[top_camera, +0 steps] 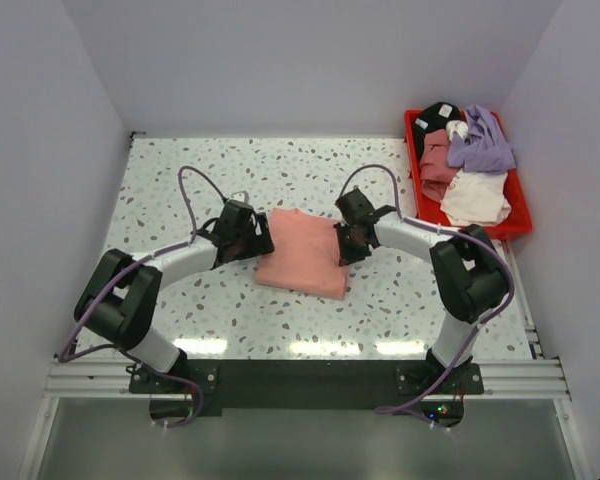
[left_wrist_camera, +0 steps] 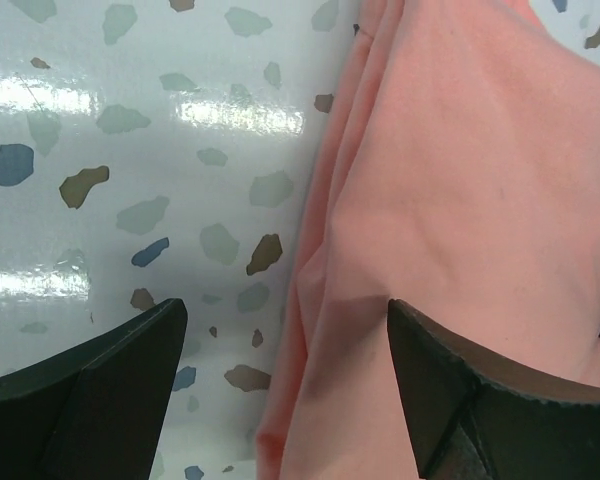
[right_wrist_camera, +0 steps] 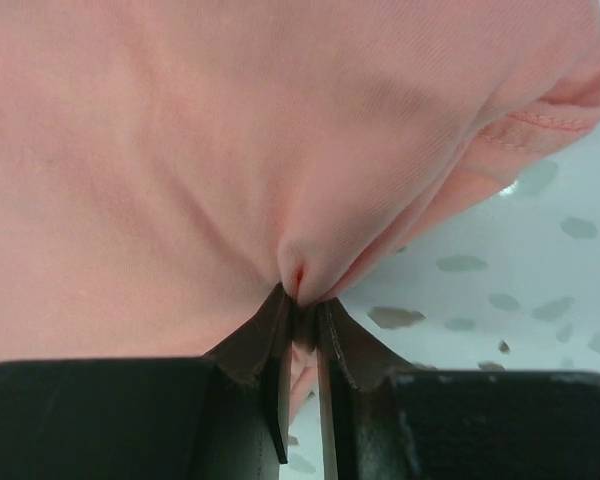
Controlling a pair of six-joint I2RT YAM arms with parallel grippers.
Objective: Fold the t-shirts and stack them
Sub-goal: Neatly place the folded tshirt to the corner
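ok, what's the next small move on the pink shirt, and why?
Probably drag the folded shirt to the right with the right gripper. The left gripper's jaws stand open astride the left edge, one finger over cloth, the other over bare table, while the right gripper pinches the opposite edge. The shirt is already folded, and pulling that edge would likely move it aside.

one salmon t-shirt [top_camera: 302,253], four other t-shirts [top_camera: 480,145], one red bin [top_camera: 521,205] and one table [top_camera: 310,170].
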